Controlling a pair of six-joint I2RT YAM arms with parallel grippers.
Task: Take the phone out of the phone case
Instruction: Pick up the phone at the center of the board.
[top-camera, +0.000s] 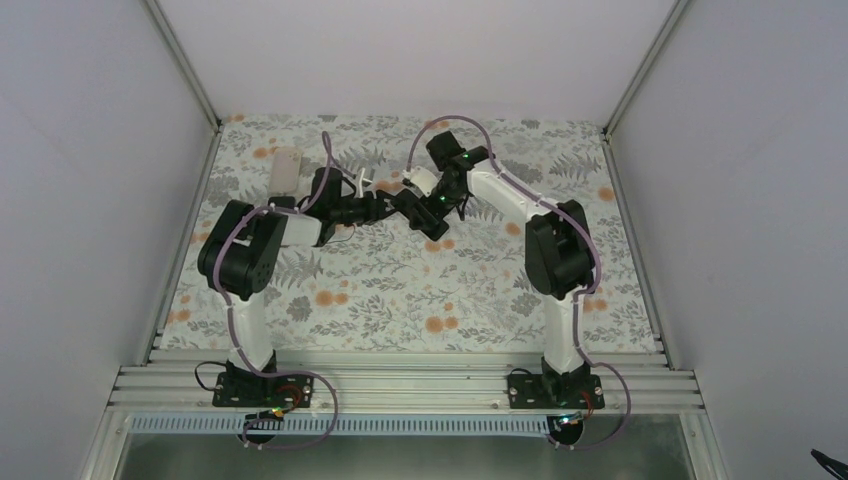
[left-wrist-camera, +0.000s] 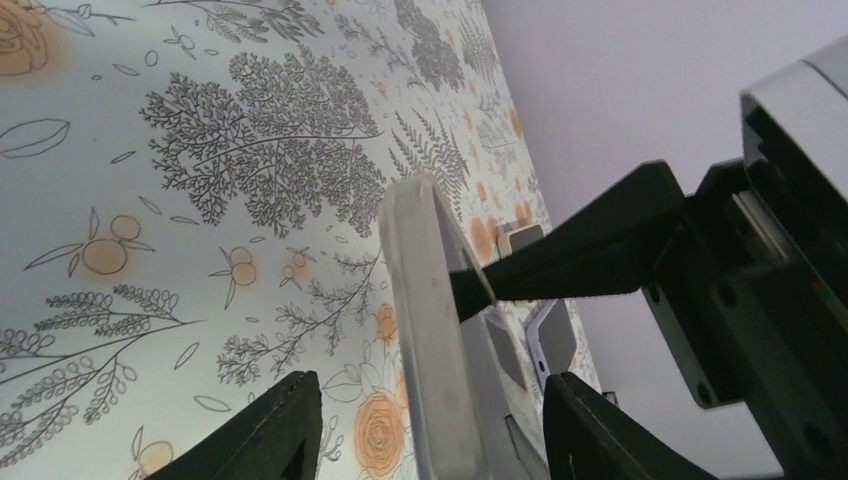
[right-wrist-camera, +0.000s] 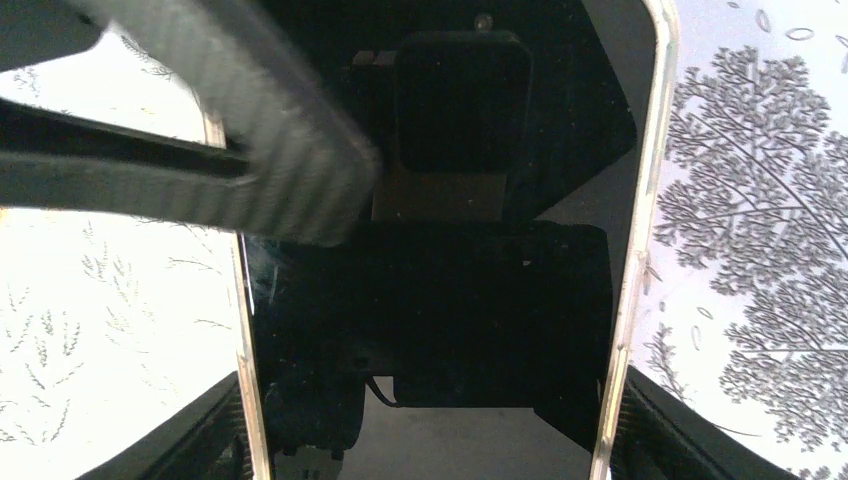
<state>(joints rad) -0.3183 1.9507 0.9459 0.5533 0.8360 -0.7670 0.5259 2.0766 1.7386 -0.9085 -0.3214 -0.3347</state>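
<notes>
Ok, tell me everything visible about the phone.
The phone is a slim slab with a glossy black screen and a pale silvery rim. It is held up off the table, the right gripper clamped across its long edges. One finger of the open left gripper crosses one corner of the screen.

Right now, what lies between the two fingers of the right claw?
The phone, its dark screen showing, spans the gap between the fingers of the right claw, edge to edge. The right wrist view shows it.

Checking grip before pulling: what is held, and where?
The right tool clamps the phone across its long side edges; the left tool straddles it, jaws open.
</notes>
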